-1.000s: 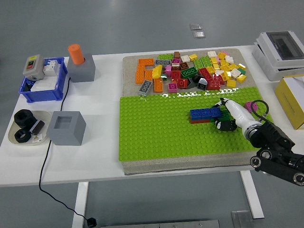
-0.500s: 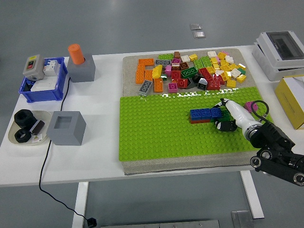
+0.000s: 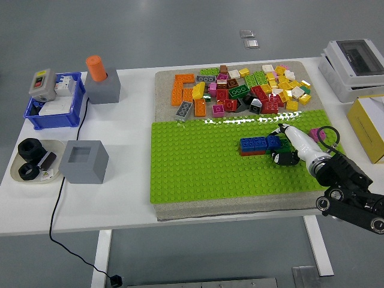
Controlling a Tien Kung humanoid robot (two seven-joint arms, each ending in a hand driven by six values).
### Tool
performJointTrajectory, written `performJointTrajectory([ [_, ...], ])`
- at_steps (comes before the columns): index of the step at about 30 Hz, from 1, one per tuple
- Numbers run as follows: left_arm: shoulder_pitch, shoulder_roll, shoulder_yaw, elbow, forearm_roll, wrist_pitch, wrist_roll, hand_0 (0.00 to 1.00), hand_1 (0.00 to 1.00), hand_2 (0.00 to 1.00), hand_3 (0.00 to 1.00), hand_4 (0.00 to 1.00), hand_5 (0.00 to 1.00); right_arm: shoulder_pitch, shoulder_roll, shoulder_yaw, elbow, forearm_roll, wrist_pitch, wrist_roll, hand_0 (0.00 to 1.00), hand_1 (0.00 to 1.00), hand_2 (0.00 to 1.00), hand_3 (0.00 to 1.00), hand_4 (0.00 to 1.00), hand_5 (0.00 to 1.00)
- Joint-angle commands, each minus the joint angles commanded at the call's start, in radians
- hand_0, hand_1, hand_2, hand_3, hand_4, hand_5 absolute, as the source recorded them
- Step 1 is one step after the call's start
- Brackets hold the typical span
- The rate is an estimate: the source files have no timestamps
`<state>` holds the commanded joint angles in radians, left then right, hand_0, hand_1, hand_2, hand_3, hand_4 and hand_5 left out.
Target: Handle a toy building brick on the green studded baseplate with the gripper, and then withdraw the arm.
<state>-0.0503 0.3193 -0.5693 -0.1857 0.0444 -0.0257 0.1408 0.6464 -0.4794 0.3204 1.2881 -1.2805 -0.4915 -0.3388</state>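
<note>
Right hand [image 3: 282, 144] pinches the blue brick [image 3: 259, 143] near the green baseplate's [image 3: 198, 168] right edge; withdrawing without letting go could yank it loose.

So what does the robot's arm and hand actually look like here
Only the right arm shows: black, chunky segments with round silver-ringed joints near the picture's lower right corner. A thin black cable loops above the wrist. The right hand has a white shell and black fingers.
</note>
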Motion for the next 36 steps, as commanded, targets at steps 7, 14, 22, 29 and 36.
performJointTrajectory([
  [7,0.0,0.0,0.001,0.0,-0.001,-0.001,0.001,0.847,0.892,0.847,0.623,0.911,0.432,0.0,0.0,-0.001,0.001,0.002,0.002,-0.002,0.998,0.998,0.998,0.726,0.613,0.002],
  [14,-0.001,0.0,0.0,0.0,0.0,-0.003,0.003,0.847,0.892,0.846,0.621,0.909,0.428,0.001,-0.002,0.0,0.002,0.002,0.007,-0.004,0.998,0.998,0.998,0.783,0.627,0.002],
  [22,-0.001,0.0,-0.001,0.0,0.002,-0.004,0.005,0.847,0.892,0.845,0.621,0.909,0.426,0.001,-0.005,0.007,0.009,0.003,0.022,-0.012,0.998,0.998,0.998,0.875,0.673,0.007],
  [29,-0.001,-0.001,-0.001,-0.001,0.002,-0.001,0.004,0.847,0.892,0.845,0.62,0.909,0.427,-0.002,-0.011,0.017,0.017,-0.004,0.036,-0.027,0.998,0.998,0.998,0.951,0.851,0.115],
  [36,0.0,-0.001,-0.002,-0.001,0.003,-0.001,0.003,0.847,0.892,0.844,0.619,0.908,0.427,-0.012,-0.026,0.047,0.045,-0.041,0.034,-0.035,0.998,0.998,0.998,0.966,0.953,0.213],
])
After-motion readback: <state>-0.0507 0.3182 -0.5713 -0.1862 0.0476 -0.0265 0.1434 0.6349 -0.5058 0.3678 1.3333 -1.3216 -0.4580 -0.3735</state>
